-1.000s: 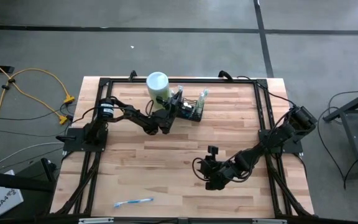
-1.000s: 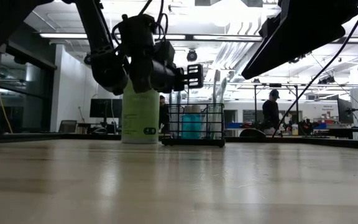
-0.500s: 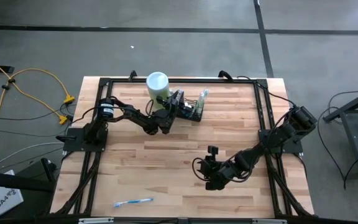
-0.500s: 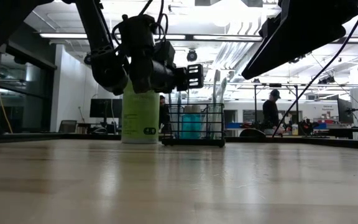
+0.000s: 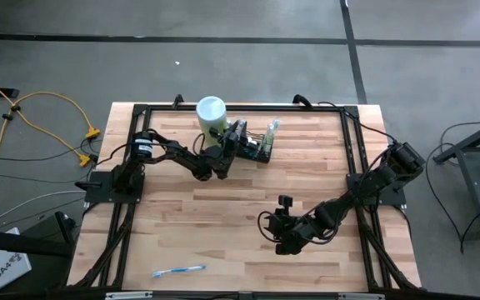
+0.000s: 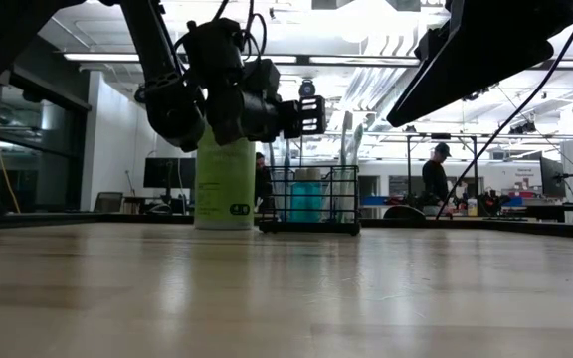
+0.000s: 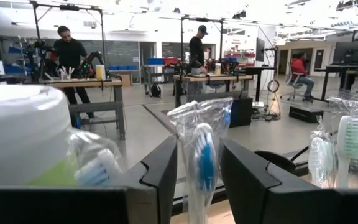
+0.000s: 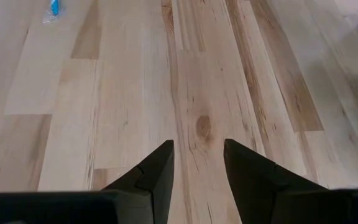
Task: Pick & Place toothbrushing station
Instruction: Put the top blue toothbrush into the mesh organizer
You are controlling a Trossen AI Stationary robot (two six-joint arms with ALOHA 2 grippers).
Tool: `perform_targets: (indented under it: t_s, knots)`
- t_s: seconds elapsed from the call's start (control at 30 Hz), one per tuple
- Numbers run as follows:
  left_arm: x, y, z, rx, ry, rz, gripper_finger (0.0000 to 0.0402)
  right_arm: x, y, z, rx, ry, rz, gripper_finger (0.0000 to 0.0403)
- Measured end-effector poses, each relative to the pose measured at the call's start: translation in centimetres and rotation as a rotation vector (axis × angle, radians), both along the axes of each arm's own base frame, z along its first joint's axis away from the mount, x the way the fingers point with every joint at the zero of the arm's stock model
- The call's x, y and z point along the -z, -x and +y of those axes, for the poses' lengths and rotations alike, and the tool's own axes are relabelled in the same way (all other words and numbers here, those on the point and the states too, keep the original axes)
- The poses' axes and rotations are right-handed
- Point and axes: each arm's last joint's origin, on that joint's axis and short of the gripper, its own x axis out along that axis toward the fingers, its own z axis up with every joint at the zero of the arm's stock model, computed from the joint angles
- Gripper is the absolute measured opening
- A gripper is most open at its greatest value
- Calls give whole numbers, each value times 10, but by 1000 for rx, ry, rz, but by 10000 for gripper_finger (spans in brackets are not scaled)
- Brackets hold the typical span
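The toothbrushing station (image 5: pixel 262 147), a small black wire-mesh caddy (image 6: pixel 313 199), rests by its base on the table's far middle. Wrapped toothbrushes stand upright in it. One with blue bristles (image 7: pixel 202 163) rises between the fingers of my open left gripper (image 7: pixel 199 186), which reaches in level from the table's left (image 5: pixel 242 131) above the caddy's rim (image 6: pixel 309 116). A narrow gap shows on each side of the wrapper. A green-bristled brush (image 7: pixel 353 142) stands farther right. My right gripper (image 5: pixel 283 242) hangs open over bare wood (image 8: pixel 197 163) at the near right.
A pale green canister with a white lid (image 5: pixel 211 113) stands right beside the caddy's left (image 6: pixel 224 185), close under my left arm. A loose blue toothbrush (image 5: pixel 178 271) lies near the table's front edge (image 8: pixel 53 8). People stand at benches beyond the table.
My left gripper has opened and let go of the blue-bristled wrapped toothbrush, which stays upright in the station. The arm has kept its place. My right gripper has kept still.
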Motion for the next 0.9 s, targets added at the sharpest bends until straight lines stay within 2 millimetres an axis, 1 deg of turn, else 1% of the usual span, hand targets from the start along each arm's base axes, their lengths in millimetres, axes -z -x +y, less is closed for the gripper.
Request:
perform_targets:
  t_s: [0.1, 0.3, 0.43, 0.53, 0.77, 0.9]
  knots:
    - [-1, 0, 0, -2, -11, 11, 116, 0, 0, 0, 0, 0, 0, 133]
    - [-4, -1, -1, 65, -51, -1, 116, 0, 0, 0, 0, 0, 0, 133]
    - [-4, -1, -1, 74, -56, 0, 117, 0, 0, 0, 0, 0, 0, 133]
    - [-4, -1, -1, 78, -64, 10, 130, 0, 0, 0, -1, 0, 1, 133]
    - [-8, 1, 5, 73, -91, 4, 183, 0, 0, 1, -12, -13, 9, 133]
    - [-9, 1, 5, 72, -107, 26, 191, 0, 0, 1, -14, -15, 10, 133]
